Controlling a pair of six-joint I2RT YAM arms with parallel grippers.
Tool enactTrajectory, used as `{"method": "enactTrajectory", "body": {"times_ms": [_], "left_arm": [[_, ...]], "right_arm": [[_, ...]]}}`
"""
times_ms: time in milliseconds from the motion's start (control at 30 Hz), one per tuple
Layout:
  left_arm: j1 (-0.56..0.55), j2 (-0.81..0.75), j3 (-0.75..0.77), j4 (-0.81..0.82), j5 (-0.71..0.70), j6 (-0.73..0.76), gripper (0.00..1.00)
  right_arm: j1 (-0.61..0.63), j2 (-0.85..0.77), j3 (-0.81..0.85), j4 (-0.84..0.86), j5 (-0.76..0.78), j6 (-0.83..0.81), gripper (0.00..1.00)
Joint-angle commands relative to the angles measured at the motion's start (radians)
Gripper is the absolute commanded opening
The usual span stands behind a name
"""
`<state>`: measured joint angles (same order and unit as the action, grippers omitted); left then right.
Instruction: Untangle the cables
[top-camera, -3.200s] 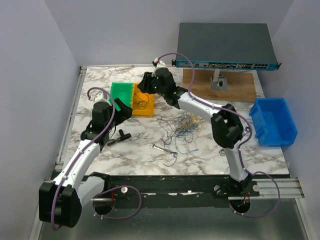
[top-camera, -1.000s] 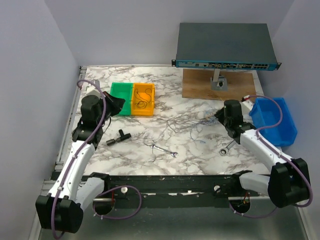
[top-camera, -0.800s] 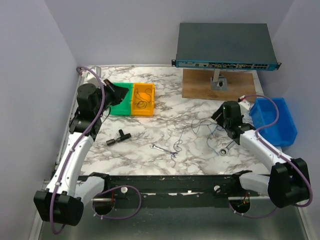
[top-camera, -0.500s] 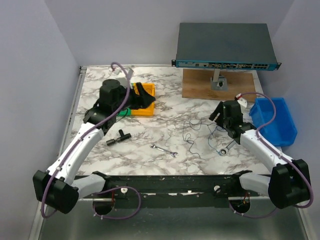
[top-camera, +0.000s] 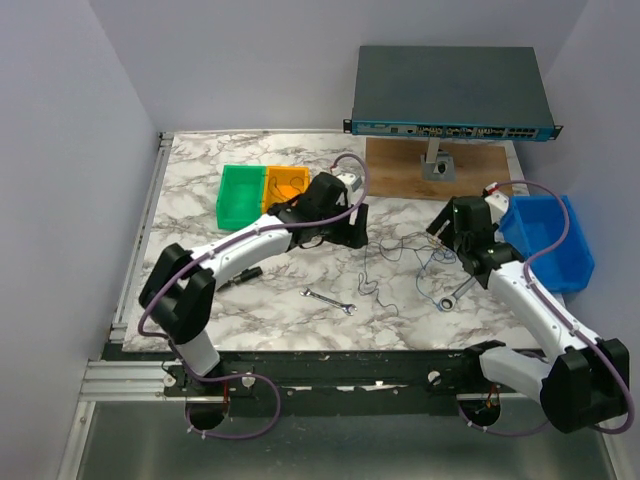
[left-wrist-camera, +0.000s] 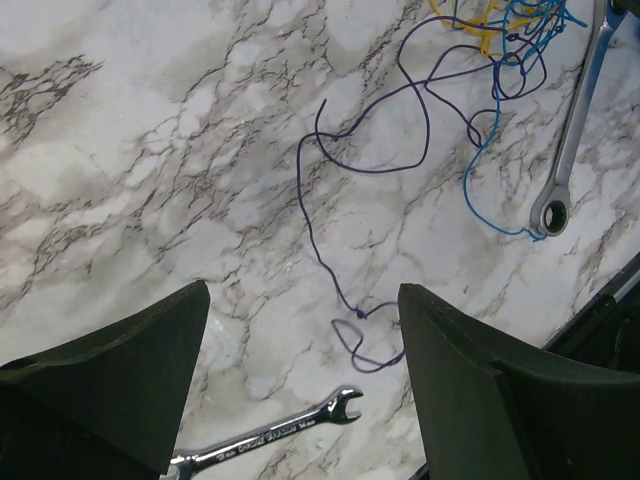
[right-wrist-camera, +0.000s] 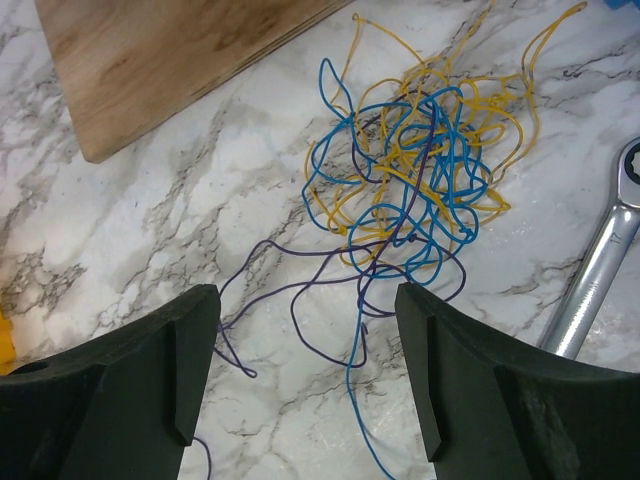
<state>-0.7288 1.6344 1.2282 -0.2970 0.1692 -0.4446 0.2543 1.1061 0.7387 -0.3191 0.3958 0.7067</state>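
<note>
The cables (right-wrist-camera: 420, 170) lie in a blue and yellow tangle on the marble, with thin purple strands (right-wrist-camera: 300, 290) running out of it. In the top view the tangle (top-camera: 432, 256) sits just below my right gripper (top-camera: 441, 226). One purple cable (left-wrist-camera: 325, 215) trails left and ends in a small knotted loop (top-camera: 372, 287). My right gripper (right-wrist-camera: 305, 295) hovers open above the purple strands and holds nothing. My left gripper (top-camera: 352, 228) reaches in from the left. The left gripper (left-wrist-camera: 300, 300) is open over the purple cable's tail and is empty.
A small silver wrench (top-camera: 328, 301) lies near the front, and a ratchet wrench (top-camera: 452, 295) lies right of the tangle. Green (top-camera: 238, 195) and orange (top-camera: 285, 185) bins stand back left. A blue bin (top-camera: 550, 240) is at right. A network switch (top-camera: 450, 90) stands on a wooden board (top-camera: 440, 178).
My left arm swung from the bins at the left over to the table's middle, and its jaws closed slightly. The right jaws opened, and the right arm moved from the orange bin to the tangle.
</note>
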Motion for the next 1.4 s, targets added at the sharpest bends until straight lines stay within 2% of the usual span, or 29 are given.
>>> {"method": "enactTrajectory", "body": {"times_ms": [0, 300, 500, 533, 567, 633, 667, 800, 900, 1000, 1200, 1367], "left_arm": [[-0.037, 0.122, 0.113, -0.01, -0.045, 0.016, 0.77], [-0.065, 0.343, 0.219, 0.012, -0.039, -0.066, 0.68], [-0.065, 0.424, 0.277, -0.022, -0.033, -0.092, 0.58], [-0.065, 0.431, 0.281, -0.026, -0.033, -0.099, 0.53], [-0.065, 0.436, 0.274, -0.017, -0.026, -0.106, 0.41], [-0.064, 0.414, 0.235, 0.037, -0.02, -0.118, 0.11], [-0.063, 0.388, 0.205, 0.063, -0.027, -0.122, 0.0], [-0.052, 0.257, 0.122, 0.114, -0.088, -0.107, 0.0], [-0.022, 0.155, 0.091, 0.119, -0.069, -0.087, 0.0], [0.0, 0.057, 0.071, 0.117, -0.049, -0.068, 0.0], [0.05, -0.13, 0.044, 0.113, 0.015, -0.061, 0.0], [0.147, -0.272, 0.046, 0.07, 0.038, -0.07, 0.0]], "right_arm": [[0.002, -0.032, -0.009, -0.009, 0.022, -0.003, 0.78], [0.002, -0.04, -0.021, -0.002, 0.041, 0.032, 0.79], [0.002, 0.06, -0.046, 0.013, 0.01, 0.133, 0.79], [0.002, 0.08, -0.041, 0.004, 0.01, 0.152, 0.79], [0.002, 0.103, -0.036, -0.004, 0.015, 0.167, 0.79], [0.002, 0.14, -0.035, -0.008, 0.026, 0.184, 0.78], [0.002, 0.156, -0.036, -0.014, 0.035, 0.193, 0.77], [0.0, 0.185, -0.055, -0.012, 0.054, 0.207, 0.75], [-0.007, 0.202, -0.071, 0.027, 0.054, 0.217, 0.74], [-0.033, 0.259, -0.065, 0.052, 0.041, 0.246, 0.67], [-0.146, 0.398, -0.029, 0.05, -0.012, 0.305, 0.65], [-0.226, 0.389, -0.059, 0.035, -0.007, 0.379, 0.65]]}}
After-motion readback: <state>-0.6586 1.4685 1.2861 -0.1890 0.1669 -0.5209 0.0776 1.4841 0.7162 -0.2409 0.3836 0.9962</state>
